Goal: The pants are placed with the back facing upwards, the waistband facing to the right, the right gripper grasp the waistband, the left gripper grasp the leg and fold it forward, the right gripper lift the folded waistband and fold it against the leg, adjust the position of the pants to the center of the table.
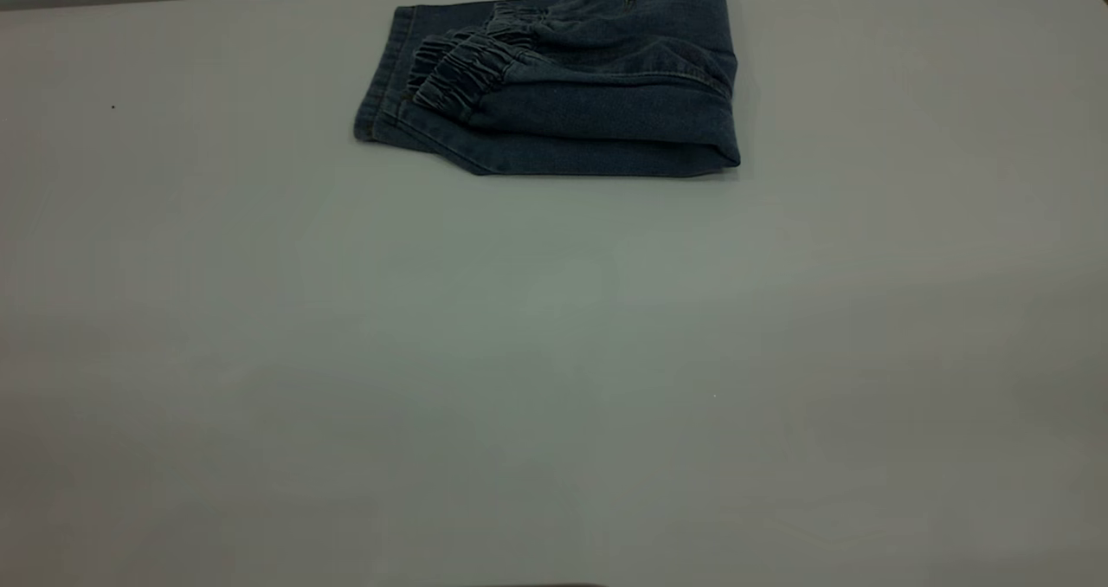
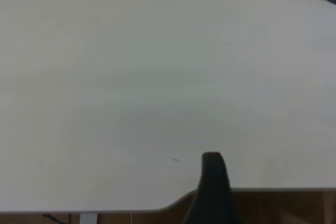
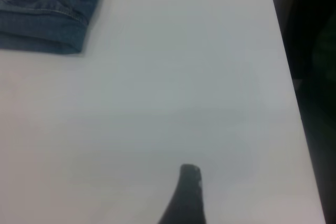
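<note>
Lying folded, pants (image 1: 571, 85), white table (image 1: 554, 353)

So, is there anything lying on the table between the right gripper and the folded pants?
No. In the right wrist view only bare table lies between the right gripper and the pants.

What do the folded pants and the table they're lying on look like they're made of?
The pants look like faded blue denim: a heavy woven cloth with stitched seams, soft enough to hold its folds. The waistband is gathered into tight ruches, so probably elastic inside. The table is a smooth, matte, pale grey-white top, likely laminate or painted board; the pictures do not show which.
</note>
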Controlling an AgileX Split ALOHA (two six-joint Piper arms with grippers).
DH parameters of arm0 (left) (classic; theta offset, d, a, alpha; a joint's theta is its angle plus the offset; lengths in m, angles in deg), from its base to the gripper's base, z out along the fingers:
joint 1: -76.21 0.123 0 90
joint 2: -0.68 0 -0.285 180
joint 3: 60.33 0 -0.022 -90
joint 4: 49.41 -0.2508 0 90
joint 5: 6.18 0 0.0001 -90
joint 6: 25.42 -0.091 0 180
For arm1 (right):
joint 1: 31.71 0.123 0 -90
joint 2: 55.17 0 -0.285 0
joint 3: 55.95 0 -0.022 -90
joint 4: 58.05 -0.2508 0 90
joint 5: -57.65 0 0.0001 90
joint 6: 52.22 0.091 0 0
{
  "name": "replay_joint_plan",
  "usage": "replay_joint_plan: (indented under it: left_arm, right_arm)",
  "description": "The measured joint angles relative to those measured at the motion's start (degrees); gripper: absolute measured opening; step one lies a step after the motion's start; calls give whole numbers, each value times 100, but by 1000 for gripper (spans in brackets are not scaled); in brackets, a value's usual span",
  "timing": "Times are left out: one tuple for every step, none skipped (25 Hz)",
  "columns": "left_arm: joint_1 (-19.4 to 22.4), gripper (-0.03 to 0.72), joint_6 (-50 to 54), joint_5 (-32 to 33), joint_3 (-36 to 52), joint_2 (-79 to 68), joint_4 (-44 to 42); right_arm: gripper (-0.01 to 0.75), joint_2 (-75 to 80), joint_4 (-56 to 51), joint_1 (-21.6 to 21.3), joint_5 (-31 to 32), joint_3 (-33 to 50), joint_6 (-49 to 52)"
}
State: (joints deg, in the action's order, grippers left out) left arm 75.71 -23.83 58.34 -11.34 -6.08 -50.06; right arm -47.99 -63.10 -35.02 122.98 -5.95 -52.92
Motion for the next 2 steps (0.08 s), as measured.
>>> replay_joint_plan:
  left_arm:
    - [0, 516, 0, 0, 0, 0, 0]
    - [0, 516, 5, 0, 0, 0, 0]
  right_arm:
    - [594, 0, 0, 0, 0, 0, 0]
    - [594, 0, 0, 0, 0, 0, 0]
